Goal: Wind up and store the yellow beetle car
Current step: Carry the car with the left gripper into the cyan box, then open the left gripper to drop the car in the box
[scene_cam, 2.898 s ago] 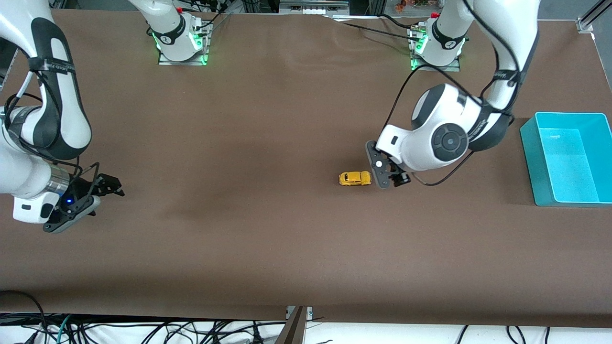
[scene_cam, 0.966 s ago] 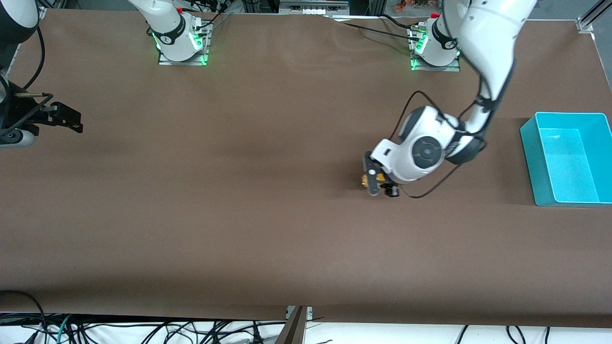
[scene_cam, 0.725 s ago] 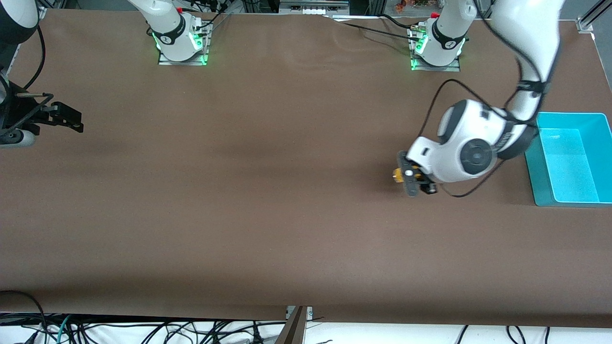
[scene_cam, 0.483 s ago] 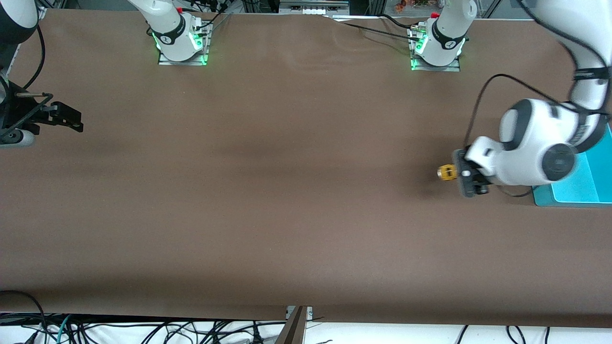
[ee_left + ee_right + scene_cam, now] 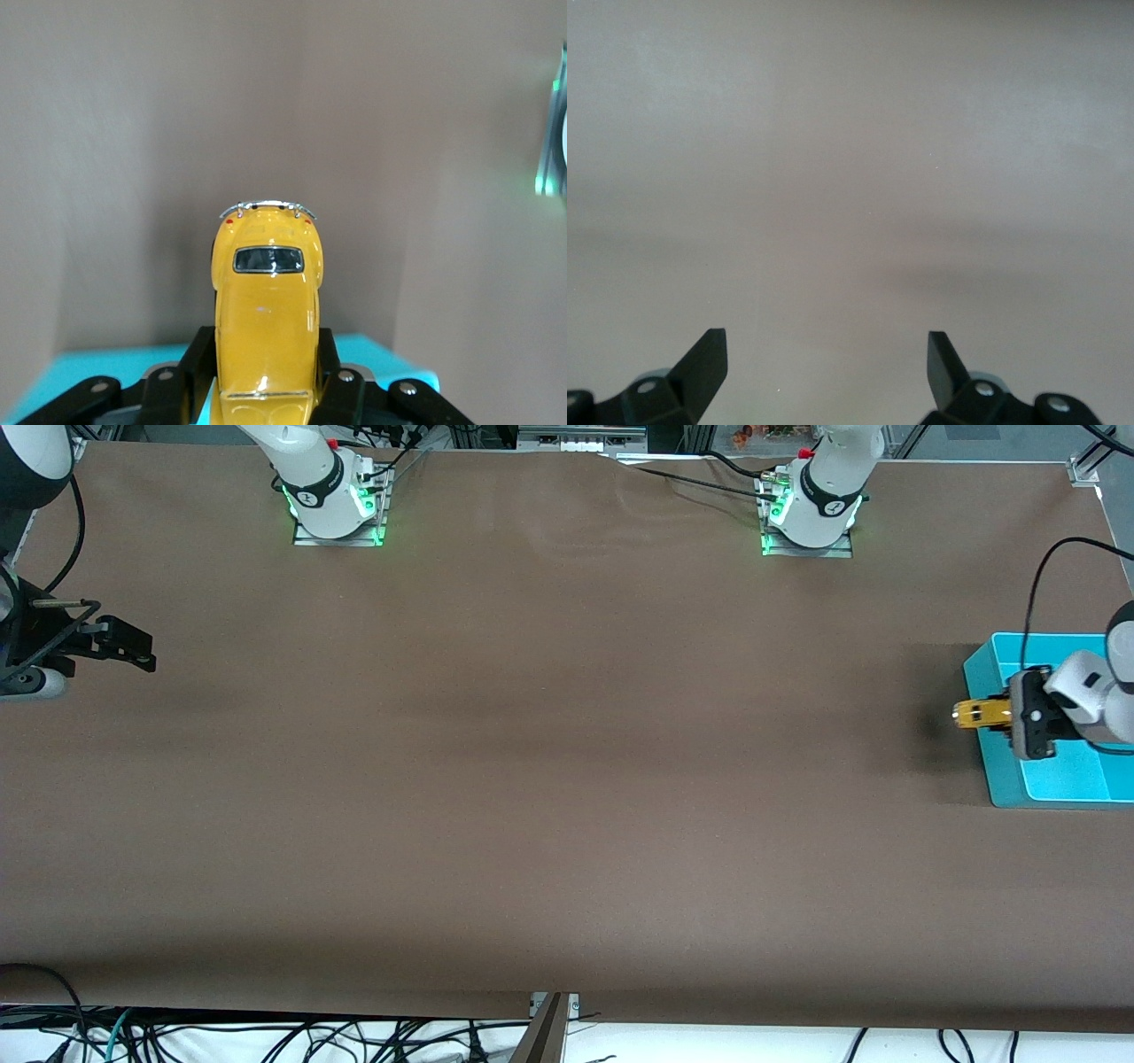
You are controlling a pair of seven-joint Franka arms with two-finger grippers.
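The left gripper (image 5: pixel 999 715) was clamped on the tiny bright yellow toy beetle car with dark windows (image 5: pixel 979 714), its black fingers (image 5: pixel 197 365) pressed against the two flanks of the rounded body; the car was held level in the air, one end projecting out past the fingertips; directly under the gripper lay the rim of the open turquoise plastic bin (image 5: pixel 982 691), at the left arm's end of the brown table (image 5: pixel 532 779); the projecting end of the car hung over bare table just outside that rim, while the gripper body was over the bin's edge; in the left wrist view the same turquoise showed beneath the fingers, with table under the car's chrome bumper (image 5: pixel 268 208); the right gripper (image 5: pixel 826 354) waited with its fingers spread wide and nothing between them, high over bare table at the right arm's end; judged from this, the pickup and most of the carry were done; whether the winding had been done could not be told; what remained was to bring the car fully over the bin's interior, lower it and let go
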